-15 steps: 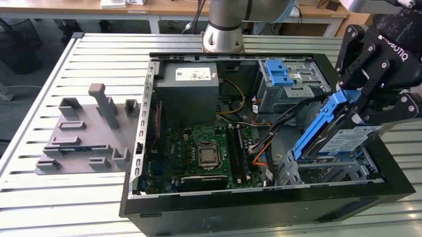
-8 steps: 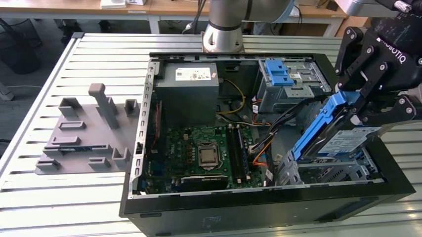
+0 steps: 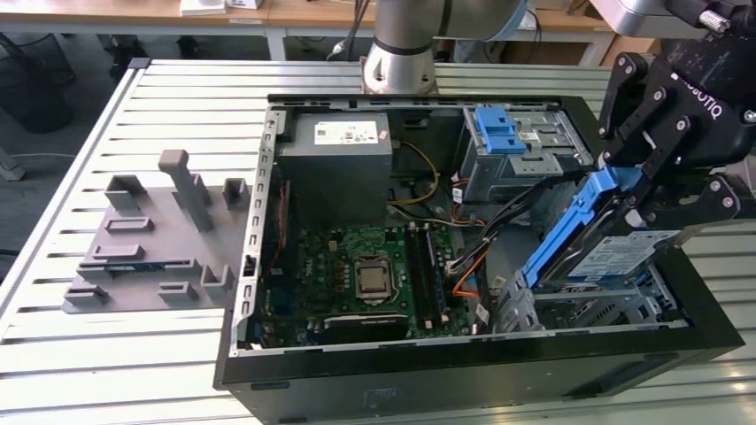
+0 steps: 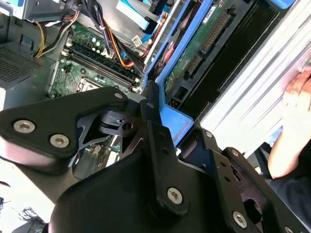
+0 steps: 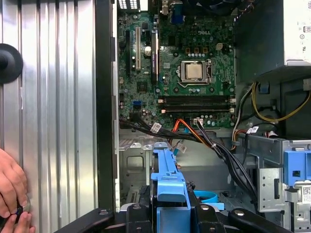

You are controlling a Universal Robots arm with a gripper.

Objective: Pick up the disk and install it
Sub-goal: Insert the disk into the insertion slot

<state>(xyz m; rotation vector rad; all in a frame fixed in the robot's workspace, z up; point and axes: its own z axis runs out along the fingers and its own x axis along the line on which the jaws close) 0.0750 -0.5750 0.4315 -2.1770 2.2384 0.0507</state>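
In the exterior view my gripper [image 3: 647, 202] is shut on the disk [image 3: 608, 258], a flat drive with a white-and-blue label and a blue side rail. The disk is tilted, its lower end in the metal drive cage [image 3: 590, 312] at the near corner of the open computer case [image 3: 473, 363], on the exterior view's right. In the first wrist view the disk's blue rail [image 5: 166, 182] runs up between my black fingers [image 5: 141, 213]. The second wrist view shows the disk's green circuit board [image 4: 194, 53] and blue rail [image 4: 171, 119] in front of one finger [image 4: 150, 104].
A grey power-supply box [image 3: 336, 159], the green motherboard [image 3: 366, 274] and loose cables [image 3: 466, 266] fill the case. A bright blue latch [image 3: 502, 133] sits on the rear bay. A grey fixture [image 3: 154, 239] lies on the exterior view's left. A person's hand [image 5: 12, 194] rests on the slatted table.
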